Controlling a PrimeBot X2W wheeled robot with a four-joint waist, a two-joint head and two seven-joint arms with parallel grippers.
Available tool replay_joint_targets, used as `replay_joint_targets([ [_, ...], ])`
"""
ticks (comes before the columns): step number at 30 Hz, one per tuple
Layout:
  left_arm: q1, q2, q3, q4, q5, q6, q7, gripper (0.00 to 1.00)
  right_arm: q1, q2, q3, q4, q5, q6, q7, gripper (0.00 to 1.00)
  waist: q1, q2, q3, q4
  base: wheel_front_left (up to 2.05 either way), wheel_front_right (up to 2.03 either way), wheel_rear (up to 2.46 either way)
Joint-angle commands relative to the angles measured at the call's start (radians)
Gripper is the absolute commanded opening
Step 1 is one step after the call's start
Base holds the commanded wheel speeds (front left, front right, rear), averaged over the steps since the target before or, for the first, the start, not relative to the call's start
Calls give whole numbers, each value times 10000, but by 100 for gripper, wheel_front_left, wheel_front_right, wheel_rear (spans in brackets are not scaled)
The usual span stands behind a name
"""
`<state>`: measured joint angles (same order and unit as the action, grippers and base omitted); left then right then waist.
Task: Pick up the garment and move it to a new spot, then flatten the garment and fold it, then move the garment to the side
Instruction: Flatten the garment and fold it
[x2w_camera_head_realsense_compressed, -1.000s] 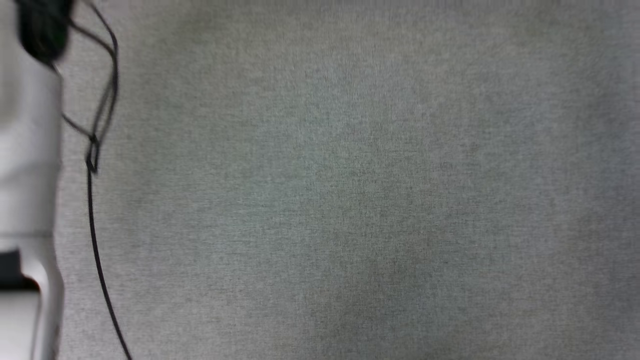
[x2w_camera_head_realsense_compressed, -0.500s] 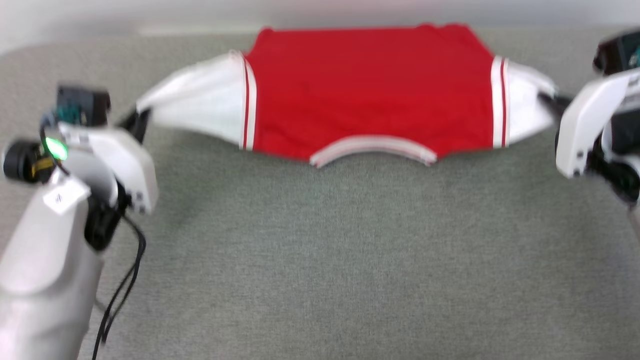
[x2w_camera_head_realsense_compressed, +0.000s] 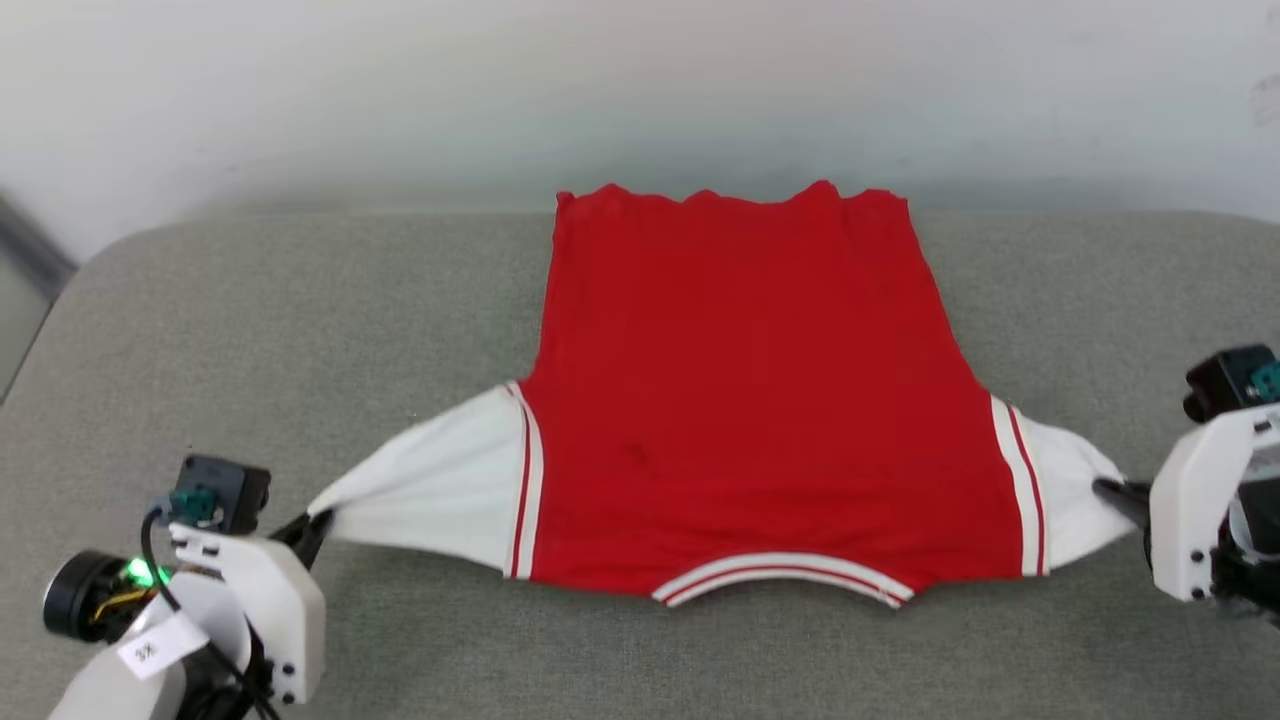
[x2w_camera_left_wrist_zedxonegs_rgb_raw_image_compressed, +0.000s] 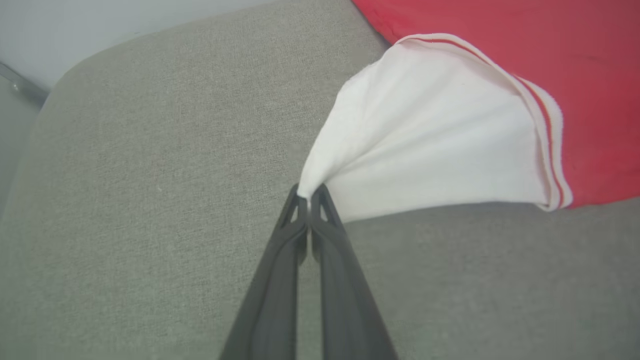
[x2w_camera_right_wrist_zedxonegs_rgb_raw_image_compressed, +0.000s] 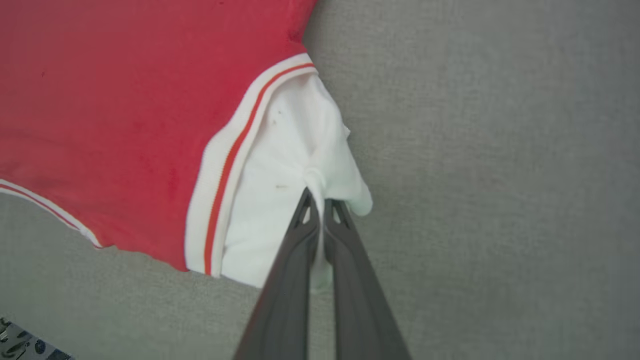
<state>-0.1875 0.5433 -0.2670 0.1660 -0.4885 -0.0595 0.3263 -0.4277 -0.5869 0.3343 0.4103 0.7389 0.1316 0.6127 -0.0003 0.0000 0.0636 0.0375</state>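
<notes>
Grey cloth: the worktop (x2w_camera_head_realsense_compressed: 250, 330) has a rounded corner at 10 o'clock in the head view; its near edge is cut off by the frame, and a pale wall (x2w_camera_head_realsense_compressed: 640, 90) stands behind at 12 o'clock.
Hidden, left: the left gripper (x2w_camera_head_realsense_compressed: 315, 525) sits at 8 o'clock, its arm cut off at the frame corner and its dark fingers mostly behind the white housing.
Left jaws: in the left wrist view (x2w_camera_left_wrist_zedxonegs_rgb_raw_image_compressed: 310, 192) they are pressed together on the pinched tip of the left sleeve (x2w_camera_left_wrist_zedxonegs_rgb_raw_image_compressed: 425, 140), which hides the cloth between them.
Red body: the garment (x2w_camera_head_realsense_compressed: 750, 400) lies spread at the middle of the worktop, showing a plain red face.
Edges: the rippled hem (x2w_camera_head_realsense_compressed: 730, 195) is at 12 o'clock, and the striped collar trim (x2w_camera_head_realsense_compressed: 780, 575) curves at 6 o'clock.
Sleeves: both are white with red-white bands and pulled outward to points.
Right sleeve: the right sleeve (x2w_camera_right_wrist_zedxonegs_rgb_raw_image_compressed: 290, 150) is bunched and carries small dark specks.
Right jaws: they are closed tight on that sleeve's gathered edge.
Hidden, right: the right gripper (x2w_camera_head_realsense_compressed: 1105, 490) sits at 4 o'clock, its body cut off by the frame edge.
</notes>
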Motion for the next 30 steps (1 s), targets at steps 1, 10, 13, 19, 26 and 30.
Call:
replay_joint_targets([
  [1,331,196,145,-195,-60,147,80,0,347,-160,-182,-153,61,-17,148,0,3,0,-201,29,0,0,0],
  [10,2712,723,460,-1931,-678,652,883,0,2576,-84,-1580,-1727,137,-17,1421,0,3,0,-551,91,0,0,0],
  [13,3339,729,424,-2384,-906,753,1172,0,3310,136,-2066,-2261,68,-17,1858,0,3,0,-596,122,0,0,0],
  [19,4194,578,255,-2927,-1248,891,1506,0,4601,612,-2966,-3226,-278,-16,2697,0,3,0,-507,161,0,0,0],
  [26,3996,322,21,-2865,-1322,774,1352,0,5075,1163,-3676,-4076,-785,-13,3366,0,3,0,-339,149,0,0,0],
  [30,3806,235,-48,-2971,-1423,653,1298,0,4981,1387,-3909,-4439,-990,-13,3638,0,3,0,-209,161,0,0,0],
])
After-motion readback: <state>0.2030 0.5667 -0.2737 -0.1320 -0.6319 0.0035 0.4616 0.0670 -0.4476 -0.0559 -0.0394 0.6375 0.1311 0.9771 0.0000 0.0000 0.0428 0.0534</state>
